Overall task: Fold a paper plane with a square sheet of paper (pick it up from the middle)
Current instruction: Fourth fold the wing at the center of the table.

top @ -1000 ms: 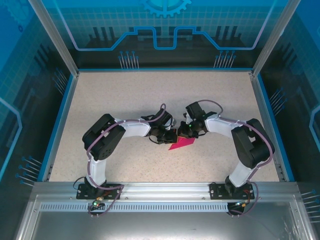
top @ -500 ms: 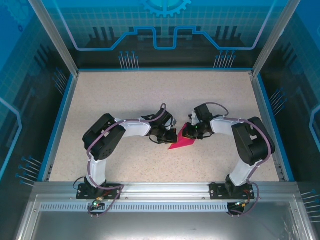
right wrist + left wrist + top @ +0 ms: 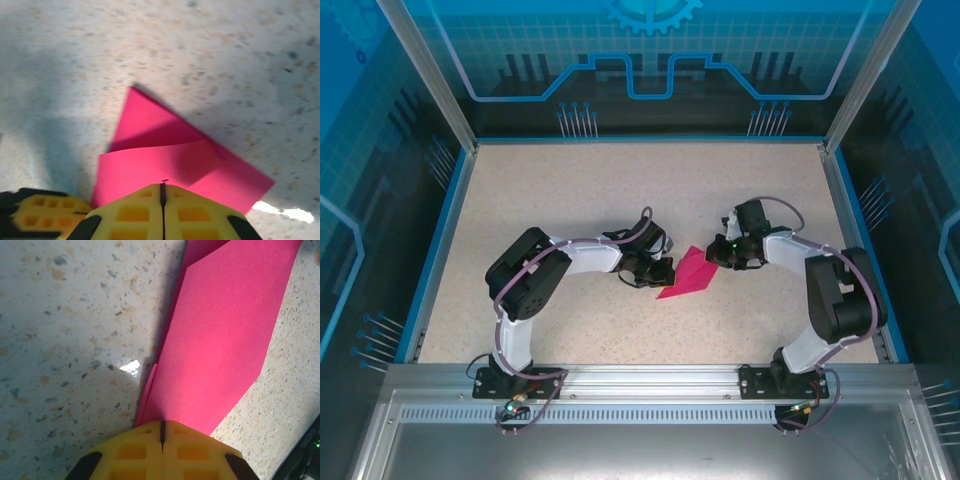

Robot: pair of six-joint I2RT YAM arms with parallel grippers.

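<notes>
The square sheet of paper (image 3: pixel 686 276) is magenta-pink and lies folded into a pointed shape at the table's middle; it is not a dart-shaped paper plane. My left gripper (image 3: pixel 662 272) is shut, its yellow tips (image 3: pixel 162 424) resting on the paper's (image 3: pixel 220 340) narrow left end. My right gripper (image 3: pixel 716 254) is shut at the paper's right tip. In the right wrist view its tips (image 3: pixel 162 186) meet the near edge of a raised, curved flap (image 3: pixel 150 165), with a flat pointed layer beneath. The left gripper's yellow finger (image 3: pixel 40 212) shows at the lower left.
The speckled beige table (image 3: pixel 570 190) has a blue rim (image 3: pixel 440 240) on three sides and a metal rail (image 3: pixel 640 378) at the near edge, where both arm bases are bolted. Slanted metal posts (image 3: pixel 425 70) stand at the back corners.
My right gripper has slid right and slightly away, from over the paper's middle to its right tip, uncovering more pink paper. The left arm has not moved.
</notes>
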